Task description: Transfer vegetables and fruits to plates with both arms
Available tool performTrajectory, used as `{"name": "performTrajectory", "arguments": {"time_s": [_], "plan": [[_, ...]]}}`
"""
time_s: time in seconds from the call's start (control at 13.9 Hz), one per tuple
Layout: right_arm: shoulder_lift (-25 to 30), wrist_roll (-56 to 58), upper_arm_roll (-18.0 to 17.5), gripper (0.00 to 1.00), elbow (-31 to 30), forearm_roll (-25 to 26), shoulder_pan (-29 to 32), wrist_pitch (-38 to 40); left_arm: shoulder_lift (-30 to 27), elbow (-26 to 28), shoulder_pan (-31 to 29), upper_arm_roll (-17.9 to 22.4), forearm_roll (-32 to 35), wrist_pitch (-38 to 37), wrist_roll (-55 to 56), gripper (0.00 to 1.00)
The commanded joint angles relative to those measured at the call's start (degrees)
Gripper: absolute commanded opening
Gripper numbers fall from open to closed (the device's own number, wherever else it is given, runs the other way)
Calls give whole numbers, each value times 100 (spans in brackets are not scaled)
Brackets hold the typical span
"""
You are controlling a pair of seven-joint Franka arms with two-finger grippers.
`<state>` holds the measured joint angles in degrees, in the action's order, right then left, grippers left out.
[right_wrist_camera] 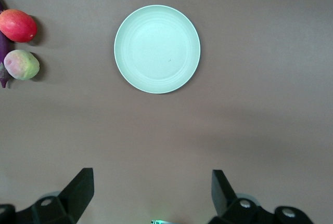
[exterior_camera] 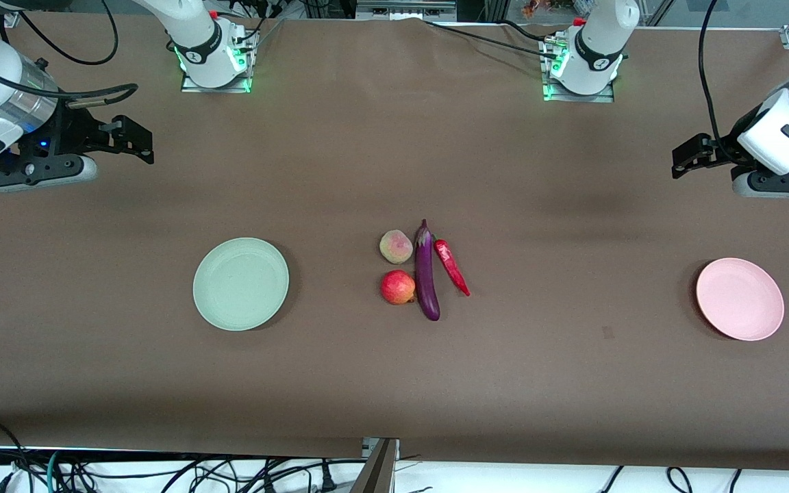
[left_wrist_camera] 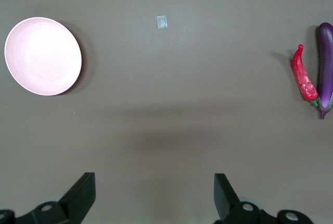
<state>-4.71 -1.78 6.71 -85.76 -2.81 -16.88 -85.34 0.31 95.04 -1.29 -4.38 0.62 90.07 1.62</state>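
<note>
Surface [exterior_camera: 394, 383]: brown cloth, all 4 items sit mid-surface in a tight cluster, none plated yet, so 0/4 done by my read.

Green plate [exterior_camera: 241, 283] toward right arm's end, pink plate [exterior_camera: 740, 298] toward left arm's end, both bare.

My left pincer [exterior_camera: 687, 156] up over the surface near the left arm's end, fingers wide apart, nothing held. Right pincer [exterior_camera: 135, 139] same at the right arm's end: spread wide, nothing held.

Eggplant [exterior_camera: 426, 272] in the middle; chili [exterior_camera: 451, 266] beside it on pink-plate side; apple [exterior_camera: 398, 287] and peach [exterior_camera: 396, 246] on green-plate side, apple nearer cam.

Left wrist cam gets chili + eggplant + pink plate, no fruit. Right wrist cam gets both fruits + green plate, no chili, only a sliver of eggplant.
</note>
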Motion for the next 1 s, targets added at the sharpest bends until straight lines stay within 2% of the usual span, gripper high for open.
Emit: {"name": "performTrajectory", "arguments": {"time_s": [0.0, 0.29, 0.57, 0.72, 0.93], "plan": [[22, -24, -12, 100, 51, -88, 0, -1, 48, -118, -3, -10, -27, -25, -48, 100], [22, -24, -12, 100, 51, -97, 0, -1, 57, -144, 6, -19, -62, -42, -48, 100], [22, -33, -12, 100, 51, -88, 0, -1, 294, -144, 24, -413, -53, -963, -135, 100], [22, -24, -12, 100, 51, -88, 0, -1, 513, -153, 24, -668, -71, -992, -57, 100], [22, -24, -21, 100, 51, -88, 0, -1, 1030, -153, 24, -915, -571, -687, 153, 100]]}}
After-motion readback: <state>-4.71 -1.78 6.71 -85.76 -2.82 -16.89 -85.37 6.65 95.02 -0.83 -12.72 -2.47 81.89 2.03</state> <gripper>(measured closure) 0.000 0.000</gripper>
